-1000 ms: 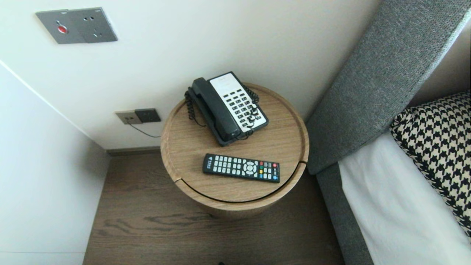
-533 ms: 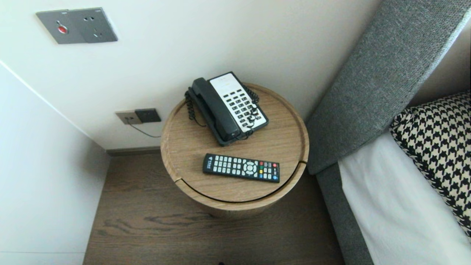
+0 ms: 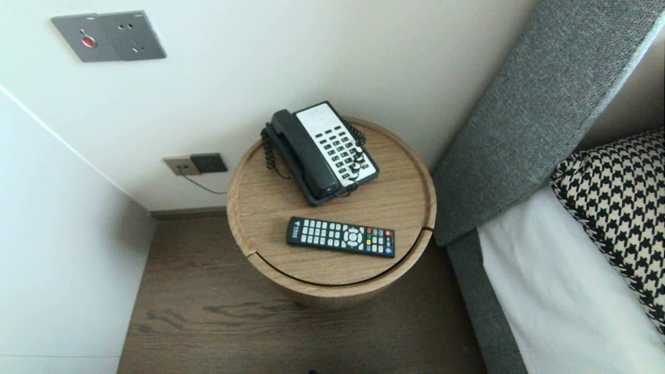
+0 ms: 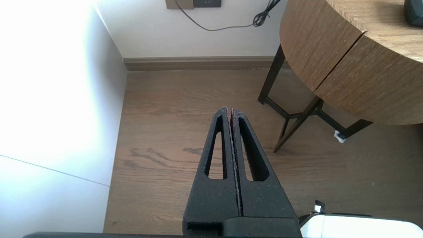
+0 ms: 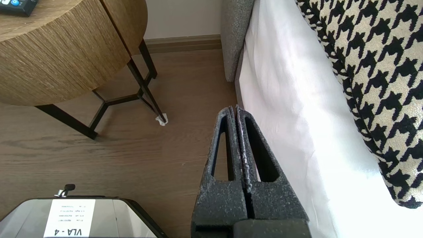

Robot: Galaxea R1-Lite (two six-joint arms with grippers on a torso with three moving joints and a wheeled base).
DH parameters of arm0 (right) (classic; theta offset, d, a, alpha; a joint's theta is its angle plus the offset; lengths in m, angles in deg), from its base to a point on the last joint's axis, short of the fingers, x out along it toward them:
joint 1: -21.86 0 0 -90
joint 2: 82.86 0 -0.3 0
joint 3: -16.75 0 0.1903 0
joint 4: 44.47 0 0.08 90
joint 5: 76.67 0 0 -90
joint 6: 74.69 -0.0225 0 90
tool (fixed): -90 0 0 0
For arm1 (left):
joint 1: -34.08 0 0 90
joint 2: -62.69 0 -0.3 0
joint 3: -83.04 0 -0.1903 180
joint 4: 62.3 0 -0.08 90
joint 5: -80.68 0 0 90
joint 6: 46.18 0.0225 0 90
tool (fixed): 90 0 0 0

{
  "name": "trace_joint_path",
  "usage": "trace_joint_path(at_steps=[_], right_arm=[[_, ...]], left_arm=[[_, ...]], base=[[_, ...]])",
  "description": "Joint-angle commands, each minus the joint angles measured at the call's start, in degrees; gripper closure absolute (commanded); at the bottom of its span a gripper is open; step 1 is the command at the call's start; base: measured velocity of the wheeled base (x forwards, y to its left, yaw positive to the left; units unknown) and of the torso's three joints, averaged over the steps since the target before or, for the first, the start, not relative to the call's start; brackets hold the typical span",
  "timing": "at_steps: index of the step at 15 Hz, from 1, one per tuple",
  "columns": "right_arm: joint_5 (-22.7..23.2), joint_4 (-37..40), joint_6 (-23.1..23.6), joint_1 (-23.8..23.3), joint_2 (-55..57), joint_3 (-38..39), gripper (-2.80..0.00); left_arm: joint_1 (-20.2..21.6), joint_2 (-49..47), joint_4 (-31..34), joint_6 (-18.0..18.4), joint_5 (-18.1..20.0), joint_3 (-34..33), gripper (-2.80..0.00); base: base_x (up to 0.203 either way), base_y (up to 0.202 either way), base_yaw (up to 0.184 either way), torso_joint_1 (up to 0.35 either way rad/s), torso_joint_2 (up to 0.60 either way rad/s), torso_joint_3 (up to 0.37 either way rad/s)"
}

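A round wooden side table (image 3: pixel 405 205) stands by the wall. On it rest a black-and-white desk phone (image 3: pixel 322 150) with its handset in the cradle and, nearer the front, a black remote control (image 3: pixel 341 237). Neither arm shows in the head view. My left gripper (image 4: pixel 229 109) hangs shut and empty over the wood floor, to the left of the table (image 4: pixel 347 66). Also shut and empty, my right gripper (image 5: pixel 235 108) hovers low beside the bed's white sheet (image 5: pixel 297 109), right of the table (image 5: pixel 59 62), where a corner of the remote (image 5: pixel 16 6) shows.
A grey upholstered headboard (image 3: pixel 540 114) and a houndstooth pillow (image 3: pixel 618 202) lie to the right. Wall sockets (image 3: pixel 195 164) with a cable sit to the left of the table, a switch panel (image 3: pixel 108 35) higher up. The table's black legs (image 5: pixel 142 89) and my white base (image 5: pixel 79 215) are near the grippers.
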Motion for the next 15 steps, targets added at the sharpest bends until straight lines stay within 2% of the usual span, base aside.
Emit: trace_joint_path(at_steps=[1, 15], right_arm=[[0.0, 0.0, 0.0, 0.0, -0.1, 0.0, 0.00], [0.0, 0.0, 0.0, 0.0, -0.1, 0.0, 0.00]], left_arm=[[0.0, 0.1, -0.1, 0.0, 0.0, 0.0, 0.00], [0.0, 0.1, 0.0, 0.0, 0.0, 0.0, 0.00]], base=[[0.000, 0.000, 0.000, 0.000, 0.00, 0.000], [0.000, 0.000, 0.000, 0.000, 0.00, 0.000]])
